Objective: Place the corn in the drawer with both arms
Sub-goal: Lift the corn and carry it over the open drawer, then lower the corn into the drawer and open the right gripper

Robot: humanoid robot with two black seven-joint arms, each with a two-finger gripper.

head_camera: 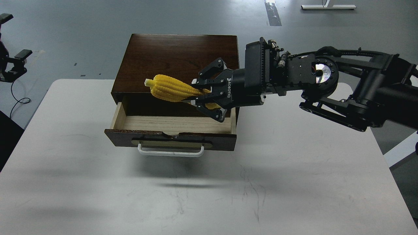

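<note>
The yellow corn (169, 88) hangs roughly level in the air above the open drawer (173, 124) of the dark brown wooden box (178, 62). My right gripper (200, 95) is shut on the corn's right end; its arm reaches in from the right. The drawer is pulled out, its pale wood floor bare, with a white bar handle (170, 151) in front. My left gripper (14, 65) is at the far left edge, away from the box, its fingers apart and holding nothing.
The box stands at the back middle of a white table (294, 169). Grey floor lies beyond the table's far edge. A white object (401, 150) sits off the table's right side.
</note>
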